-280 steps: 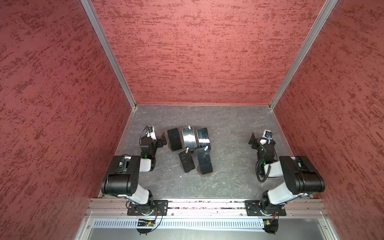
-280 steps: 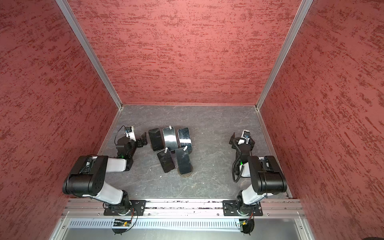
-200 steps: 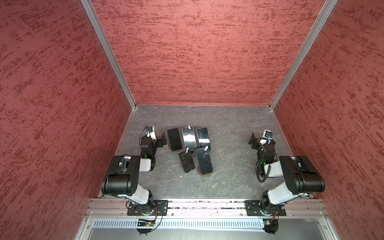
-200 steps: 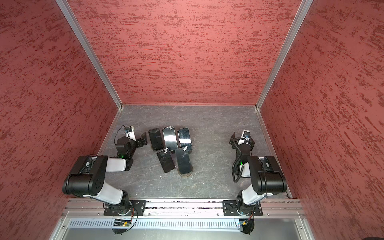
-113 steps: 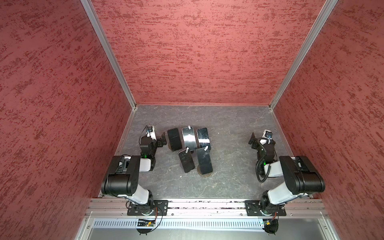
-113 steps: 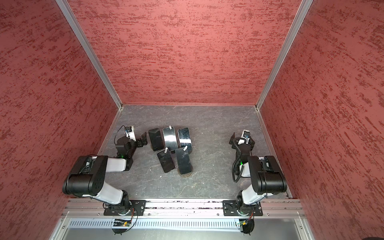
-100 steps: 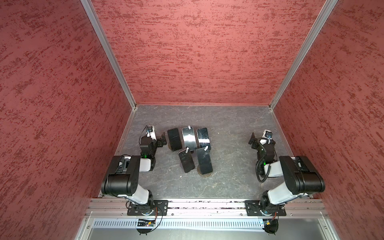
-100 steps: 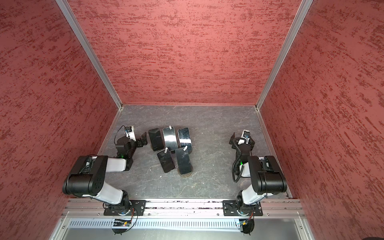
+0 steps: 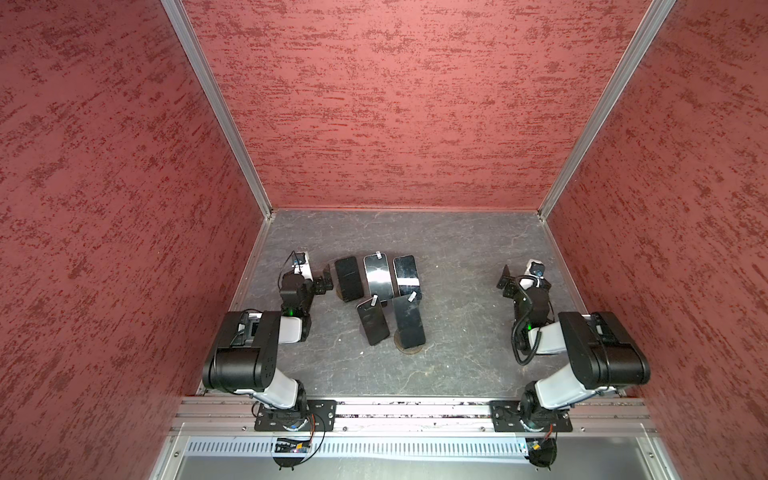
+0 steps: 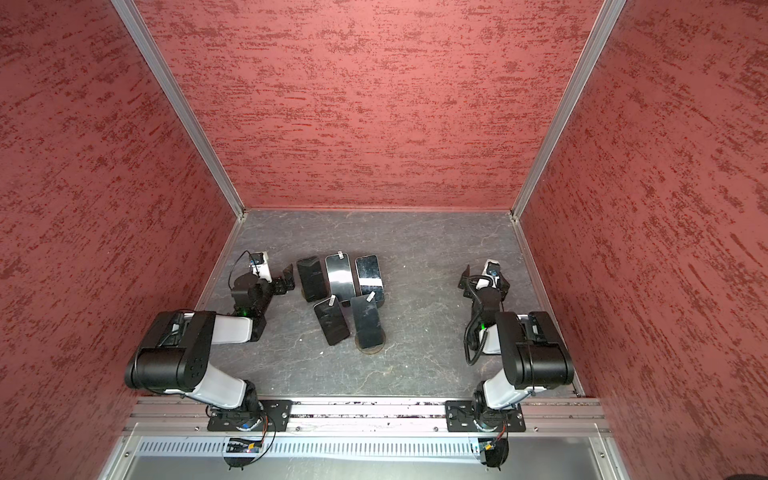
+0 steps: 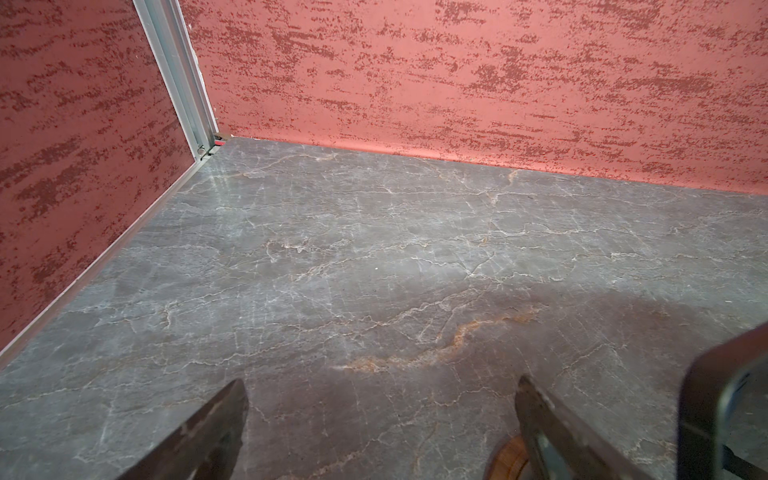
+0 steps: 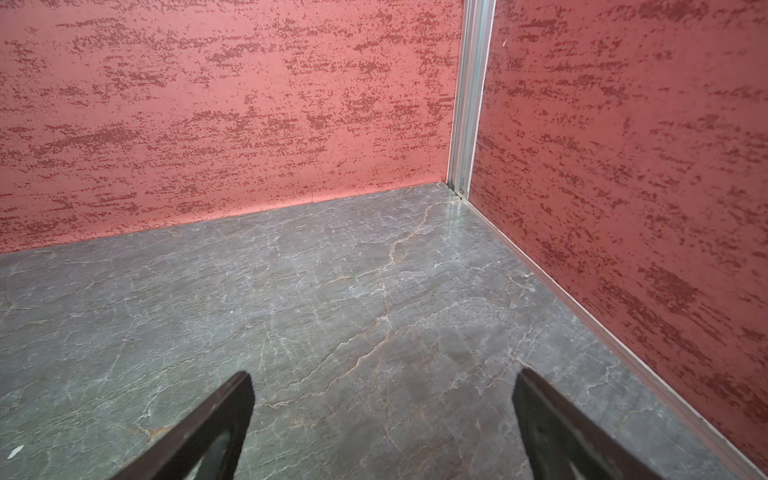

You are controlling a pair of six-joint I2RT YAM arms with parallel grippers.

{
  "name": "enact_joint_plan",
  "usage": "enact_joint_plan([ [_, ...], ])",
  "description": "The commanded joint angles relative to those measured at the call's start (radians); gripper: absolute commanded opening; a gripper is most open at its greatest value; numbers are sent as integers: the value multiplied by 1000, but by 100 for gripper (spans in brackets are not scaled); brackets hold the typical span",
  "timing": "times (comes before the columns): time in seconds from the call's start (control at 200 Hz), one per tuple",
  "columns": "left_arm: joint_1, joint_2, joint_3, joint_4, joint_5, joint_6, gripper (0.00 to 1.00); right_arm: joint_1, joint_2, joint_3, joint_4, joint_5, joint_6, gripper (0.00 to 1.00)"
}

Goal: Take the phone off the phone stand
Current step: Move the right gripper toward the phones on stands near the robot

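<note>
Several dark phones stand clustered in the middle of the floor in both top views. The front right phone [image 9: 409, 321] [image 10: 366, 321] leans on a round wooden phone stand [image 9: 410, 348] [image 10: 370, 348]. The back left phone [image 9: 348, 277] [image 10: 311, 277] is closest to my left gripper [image 9: 326, 283] [image 10: 287, 281], which is open and empty just left of it. In the left wrist view the left gripper [image 11: 380, 395] shows bare floor between its fingers, with a phone edge [image 11: 723, 415] and a wooden stand base [image 11: 509, 457] beside one finger. My right gripper [image 9: 505, 279] [image 10: 465, 277] [image 12: 382, 386] is open and empty, far to the right of the phones.
Red textured walls [image 9: 395, 104] close in the grey marble floor [image 9: 457, 340] on three sides, with aluminium corner posts [image 11: 178, 75] [image 12: 469, 91]. Both arm bases sit on the front rail [image 9: 415, 411].
</note>
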Motion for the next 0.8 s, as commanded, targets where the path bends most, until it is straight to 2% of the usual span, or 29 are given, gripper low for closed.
enact_joint_plan([
  [0.0,5,-2,14,-3,6,9,100,-1,-11,17,0,-11,2,99],
  [0.256,-2,-3,13,-2,33,28,100,-2,-17,9,15,3,8,99],
  [0.331,-23,-27,7,-7,-25,31,100,-2,-56,1,-12,2,13,99],
  [0.376,-24,-54,-7,1,-23,34,99,1,-77,-8,-2,-12,-5,99],
  [0.606,-26,-210,58,-280,-59,4,100,12,-348,91,-392,28,32,99],
  [0.792,-34,-308,169,-656,-122,-119,99,32,-483,217,-747,38,104,99],
])
